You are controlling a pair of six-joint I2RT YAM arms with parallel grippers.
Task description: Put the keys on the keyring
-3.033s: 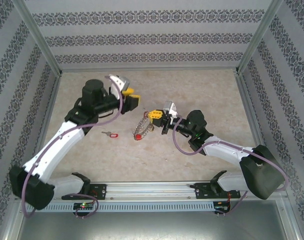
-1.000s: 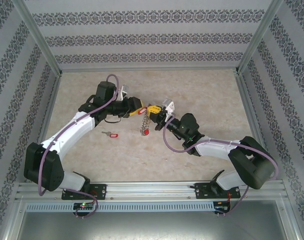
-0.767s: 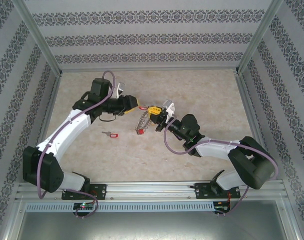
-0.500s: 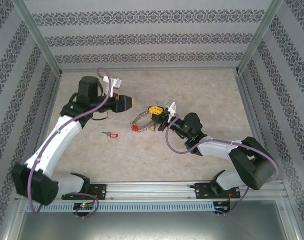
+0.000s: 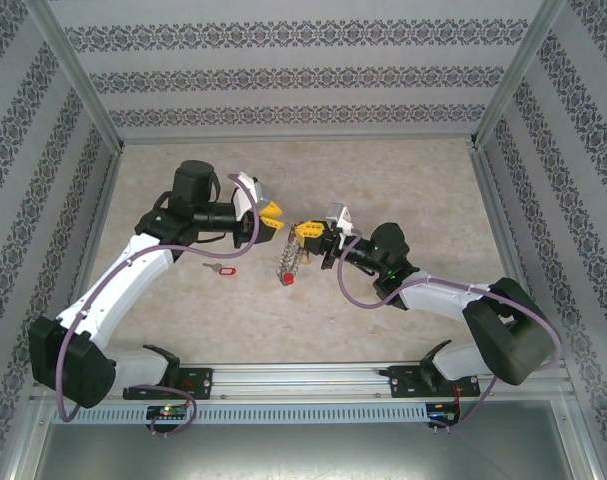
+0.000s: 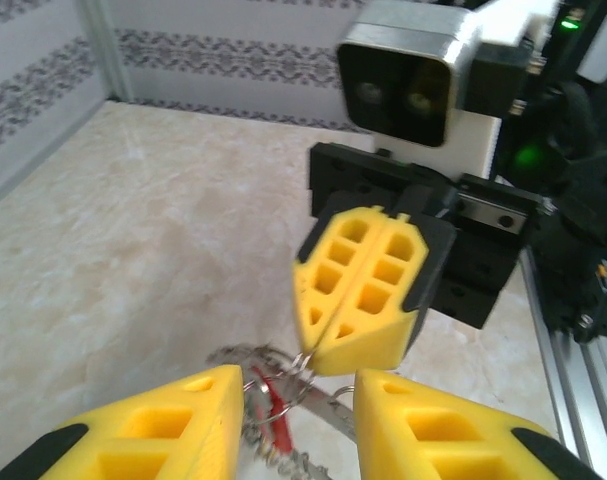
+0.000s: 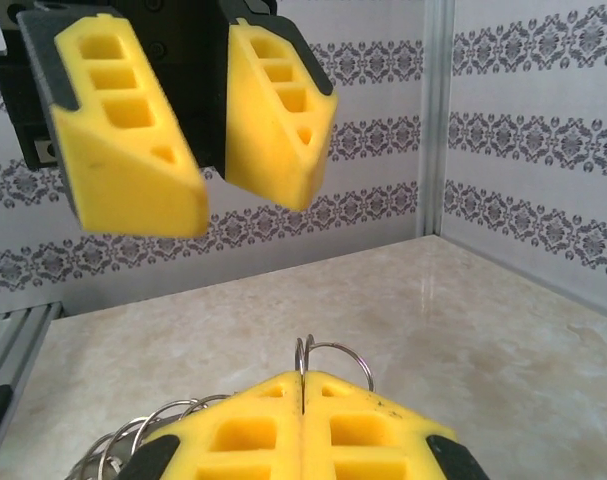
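The keyring [image 5: 291,262], a chain of small wire loops with a red tag [image 5: 288,280] at its lower end, hangs from my right gripper [image 5: 305,232], which is shut on one loop. In the right wrist view a loop of the keyring [image 7: 302,362] sticks up from between my right gripper's [image 7: 303,400] closed yellow pads. My left gripper [image 5: 275,218] faces it from the left, close by, open with nothing between its fingers [image 7: 133,130]. In the left wrist view the keyring [image 6: 238,356] dangles beyond my left gripper [image 6: 298,390]. A loose key [image 5: 221,269] with a red tag lies on the table.
The beige table [image 5: 413,190] is enclosed by patterned walls and metal posts. An aluminium rail [image 5: 303,378] runs along the near edge by the arm bases. In the left wrist view the right arm's camera housing [image 6: 408,80] stands close ahead.
My left gripper pulled back to the left from the ring, then returned close to it. The keyring swung out to the left and now hangs straight down again.
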